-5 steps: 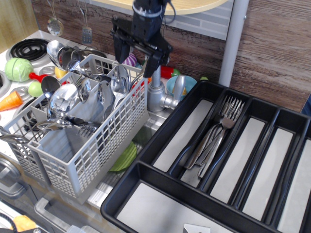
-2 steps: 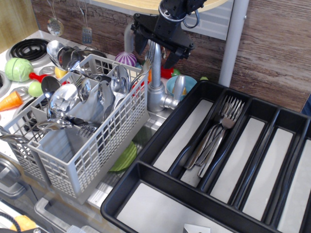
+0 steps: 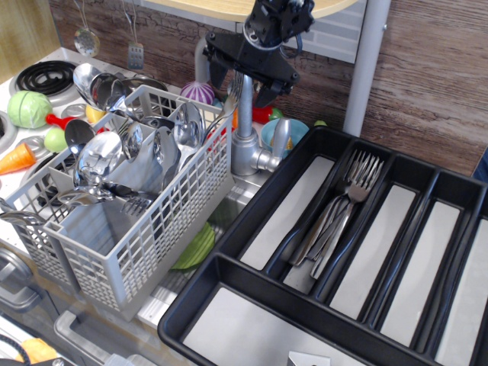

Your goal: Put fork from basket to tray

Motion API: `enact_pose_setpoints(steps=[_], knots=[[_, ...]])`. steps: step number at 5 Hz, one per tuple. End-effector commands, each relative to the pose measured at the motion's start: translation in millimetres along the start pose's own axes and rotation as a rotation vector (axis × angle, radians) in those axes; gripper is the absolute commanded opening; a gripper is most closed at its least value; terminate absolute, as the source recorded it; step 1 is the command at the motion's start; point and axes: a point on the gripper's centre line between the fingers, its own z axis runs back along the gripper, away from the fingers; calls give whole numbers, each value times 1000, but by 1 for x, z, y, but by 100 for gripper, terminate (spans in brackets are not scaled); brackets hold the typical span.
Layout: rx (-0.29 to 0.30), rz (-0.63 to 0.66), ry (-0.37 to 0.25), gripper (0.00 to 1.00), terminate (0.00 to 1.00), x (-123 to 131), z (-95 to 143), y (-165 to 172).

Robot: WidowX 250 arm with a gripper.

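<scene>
The grey lattice basket (image 3: 133,244) stands at the left, packed with steel spoons and ladles (image 3: 99,156). Fork tines (image 3: 136,203) show low among them. The black tray (image 3: 229,282) lies at the right, and several forks (image 3: 343,206) lie together in one of its long compartments. My gripper (image 3: 239,90) hangs high at the back, past the basket's far right corner and in front of the faucet (image 3: 244,145). Its jaws stand wide apart and I see a fork's tines between them.
A steel faucet rises between basket and tray. Toy vegetables (image 3: 29,108) and a stove burner (image 3: 42,75) sit at the far left. A blue bowl (image 3: 293,131) and a purple toy (image 3: 200,93) are behind the faucet. A white pole (image 3: 366,65) stands behind the tray.
The gripper has moved right and slightly up, from over the basket's far corner to in front of the faucet. The jaws stay open. Basket and tray contents are unchanged.
</scene>
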Motion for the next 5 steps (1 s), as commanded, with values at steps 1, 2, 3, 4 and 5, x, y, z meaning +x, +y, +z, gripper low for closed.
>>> enact_pose_setpoints(steps=[1, 2, 3, 4, 5], knots=[[37, 94, -42, 0, 0, 23, -4, 10], [47, 118, -30, 0, 0, 21, -3, 8], [66, 139, -20, 0, 0, 17, 5, 7], [121, 157, -37, 0, 0, 11, 21, 6], [178, 142, -74, 0, 0, 5, 38, 14]])
